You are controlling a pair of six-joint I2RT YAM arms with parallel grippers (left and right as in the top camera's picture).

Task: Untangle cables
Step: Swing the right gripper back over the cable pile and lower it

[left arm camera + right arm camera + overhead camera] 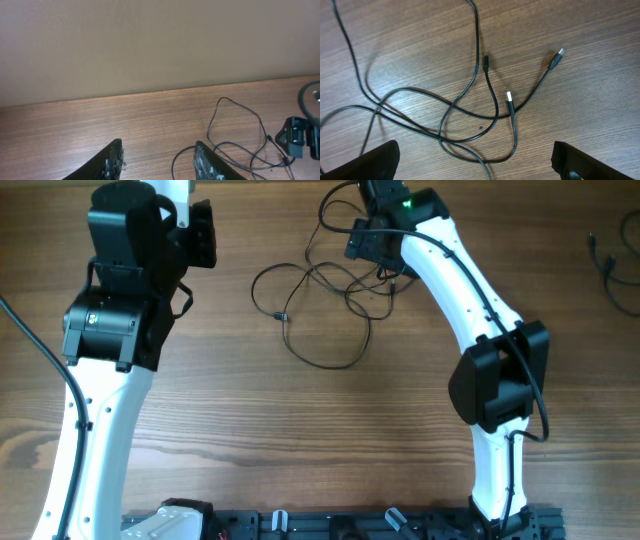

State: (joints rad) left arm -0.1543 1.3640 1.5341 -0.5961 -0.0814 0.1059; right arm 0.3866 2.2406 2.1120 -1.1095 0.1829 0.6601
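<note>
The cables point(451, 106) are lying loose on the wooden counter point(590, 30), directly under the right end effector point(475, 150) and spreading out ahead of it and to its left. That end effector is hovering with its two fingers spread as wide as they go, holding nothing. The left end effector point(158, 150) is sitting well off to the side. Its fingers are parted with only counter and a bit of cable in view between them, so it is gripping nothing either, and the tangle is showing off to its right.

These cords are looking thin, light and very limp, so they are likely going to drape and drag rather than hold a shape. A pull on one strand is probably going to tow the others along wherever they cross. The smooth black jacket may be slipping through a loose pinch. The firmest place to take hold is probably just behind a plug, where the cord is stiffening, and the free ends lying ahead of the right end effector are looking like the easiest start.

Three plug ends are showing there: a USB plug point(559, 54) farthest out, a white-tipped plug point(509, 96) nearer, and a small dark plug point(486, 63) beside it. How many separate cords are making up the tangle cannot be told for sure. At least two seems likely. One stray cord point(607, 265) is lying well apart, beyond the right arm.
</note>
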